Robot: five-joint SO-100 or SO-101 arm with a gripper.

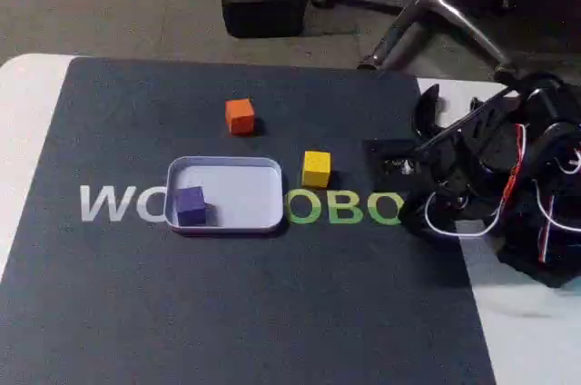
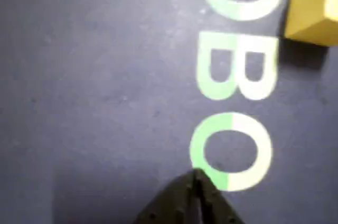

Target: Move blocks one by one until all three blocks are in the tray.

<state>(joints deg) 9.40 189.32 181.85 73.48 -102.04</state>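
The pale lavender tray [image 1: 238, 164] lies in the middle of the dark mat in the fixed view. The purple-blue block [image 1: 191, 204] rests inside it at its left end. The orange block [image 1: 240, 116] stands on the mat just beyond the tray. The yellow block [image 1: 316, 168] [image 2: 312, 14] sits on the mat right of the tray. My gripper [image 1: 379, 156] [image 2: 198, 183] hovers right of the yellow block, over the green and white lettering. Its fingers meet in a thin seam, shut, with nothing between them.
The dark mat [image 1: 272, 312] with printed letters covers a white table [image 1: 27, 103]. My arm's black body and wires [image 1: 517, 194] take up the right side. An office chair base [image 1: 427, 4] stands on the floor beyond the table.
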